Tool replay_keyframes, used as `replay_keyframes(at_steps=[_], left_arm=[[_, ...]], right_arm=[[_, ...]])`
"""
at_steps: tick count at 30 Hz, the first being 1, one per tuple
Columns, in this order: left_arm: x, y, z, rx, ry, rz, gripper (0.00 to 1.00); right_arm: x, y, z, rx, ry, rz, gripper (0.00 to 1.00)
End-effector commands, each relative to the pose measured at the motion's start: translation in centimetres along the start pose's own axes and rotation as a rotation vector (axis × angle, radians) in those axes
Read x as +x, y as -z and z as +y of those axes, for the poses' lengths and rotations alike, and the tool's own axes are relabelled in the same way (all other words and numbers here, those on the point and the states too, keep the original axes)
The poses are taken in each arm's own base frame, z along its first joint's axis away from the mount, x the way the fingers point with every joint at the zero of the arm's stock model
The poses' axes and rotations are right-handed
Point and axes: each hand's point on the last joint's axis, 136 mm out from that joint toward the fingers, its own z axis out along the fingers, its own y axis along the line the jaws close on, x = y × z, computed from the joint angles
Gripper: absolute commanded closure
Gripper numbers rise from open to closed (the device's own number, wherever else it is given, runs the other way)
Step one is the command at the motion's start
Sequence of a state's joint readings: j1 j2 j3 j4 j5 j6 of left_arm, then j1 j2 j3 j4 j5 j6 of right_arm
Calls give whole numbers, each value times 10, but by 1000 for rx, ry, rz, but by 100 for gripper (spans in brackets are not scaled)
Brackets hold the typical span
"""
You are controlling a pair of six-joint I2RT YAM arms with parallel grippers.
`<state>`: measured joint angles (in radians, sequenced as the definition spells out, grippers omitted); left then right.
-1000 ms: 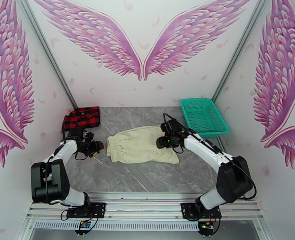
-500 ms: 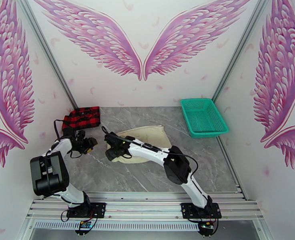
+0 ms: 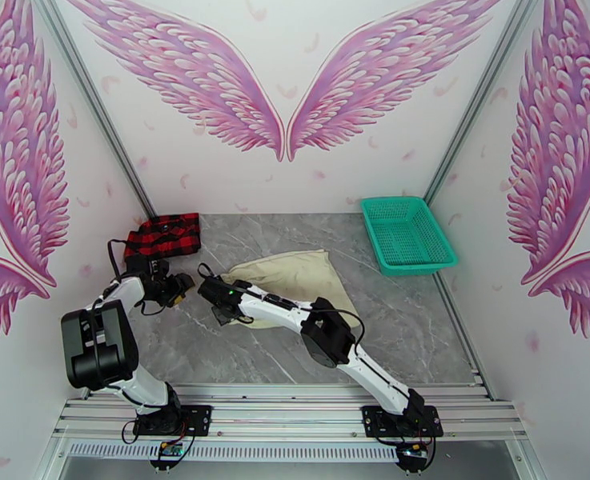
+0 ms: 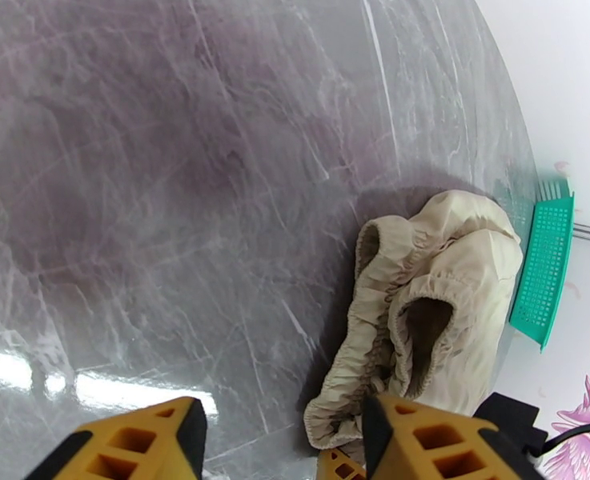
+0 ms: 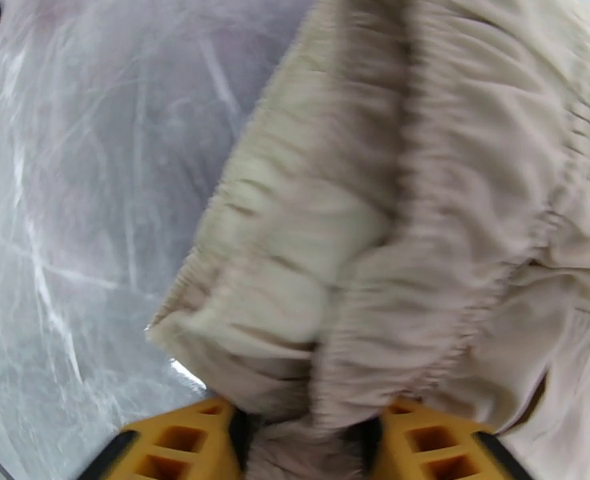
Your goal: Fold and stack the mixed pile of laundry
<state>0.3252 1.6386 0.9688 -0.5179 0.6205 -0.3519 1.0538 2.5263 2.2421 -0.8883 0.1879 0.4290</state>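
The cream garment (image 3: 299, 275) lies folded over itself mid-table, its elastic waistband (image 4: 391, 314) bunched at the left end. My right gripper (image 3: 217, 307) reaches across to that left end, and its yellow fingers (image 5: 184, 446) are closed on a bunch of the cream cloth (image 5: 391, 202). Just left of it, my left gripper (image 3: 184, 286) hovers low over bare table; its jaws stand open with nothing between them (image 4: 282, 442), the waistband beside its right finger. The red-and-black check shirt (image 3: 165, 235) lies folded at the back left corner.
A teal mesh basket (image 3: 407, 232) sits at the back right against the wall, also seen edge-on as the basket (image 4: 544, 270) in the left wrist view. The grey marble table (image 3: 295, 354) stretches toward the arm bases. My right arm lies across the garment's front.
My right gripper swept from the garment's right end to its left end, then closed. The left gripper drew back slightly to the left and opened a little.
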Motion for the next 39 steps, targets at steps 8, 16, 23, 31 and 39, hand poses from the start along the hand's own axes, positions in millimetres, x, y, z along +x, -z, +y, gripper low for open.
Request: replay_keyframes(at_steps=[8, 16, 23, 31, 39], left_arm=[[31, -14, -24, 134, 30, 88, 38], [43, -30, -50, 280, 120, 74, 28], [38, -31, -67, 324, 166, 41, 20], [53, -46, -76, 291, 186, 65, 4], [66, -59, -81, 271, 226, 82, 1]], right_arm=[[-26, 37, -19, -65, -13, -93, 94], [-39, 66, -19, -188, 32, -162, 97], [-31, 61, -22, -236, 16, -138, 99], [-30, 61, -18, -268, 19, -134, 100], [-35, 72, -21, -280, 22, -166, 100]])
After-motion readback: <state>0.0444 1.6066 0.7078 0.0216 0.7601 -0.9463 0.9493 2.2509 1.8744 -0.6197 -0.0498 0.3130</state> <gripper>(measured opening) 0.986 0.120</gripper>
